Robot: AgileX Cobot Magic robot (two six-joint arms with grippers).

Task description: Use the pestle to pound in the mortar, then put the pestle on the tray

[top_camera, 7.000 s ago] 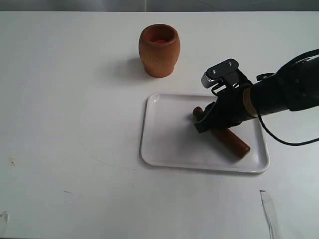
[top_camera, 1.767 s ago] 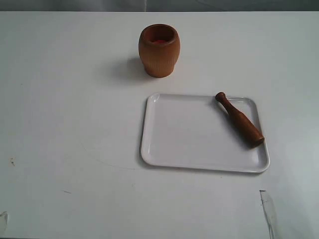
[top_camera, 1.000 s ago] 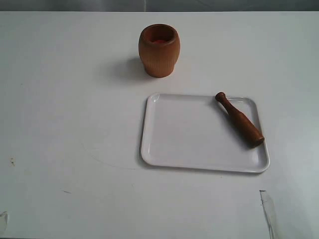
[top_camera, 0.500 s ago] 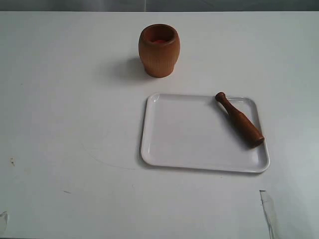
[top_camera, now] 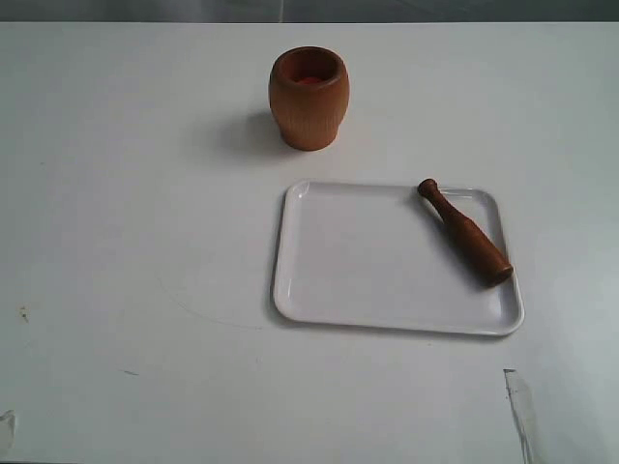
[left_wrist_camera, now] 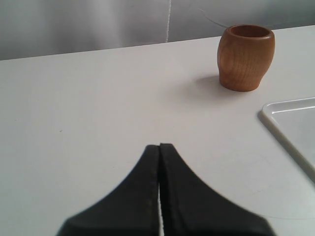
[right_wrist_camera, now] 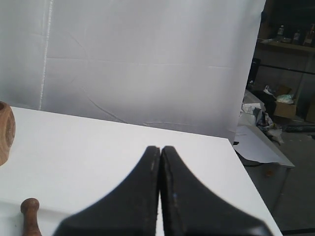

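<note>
- While the pestle (top_camera: 464,232) lies flat on the tray (top_camera: 338,280), slanted along its right side with the knob toward the mortar (top_camera: 309,97) and the thick end near the front right corner, I judge the placing done. Any further reach of yours risks undoing it.
- Being round, the pestle can roll. A knock to the tray or a jolt to the desk (top_camera: 116,193) could send it across the tray floor or against the low rim. I cannot tell whether the thick end touches that rim.
- Your left jaws are pressed together and pinch nothing. The left wrist view shows them low over bare desk, with the mortar and a corner of the tray ahead of them. Drive that arm forward and you could clip the tray's edge or tip the mortar, which stands upright on the desk beyond the tray's far edge, apart from it.
- Your right jaws are likewise pressed together and empty, and the pestle's knob shows well to the left of them in the right wrist view. A move onto the pestle with the jaws closed would strike it rather than grip it, and could flick it over the rim.
- Neither arm shows in the exterior view, so you cannot judge clearance from it. Go by the wrist views.
- Whether the pounding was done cannot be read from these pictures, and the mortar's reddish inside proves nothing either way.
</note>
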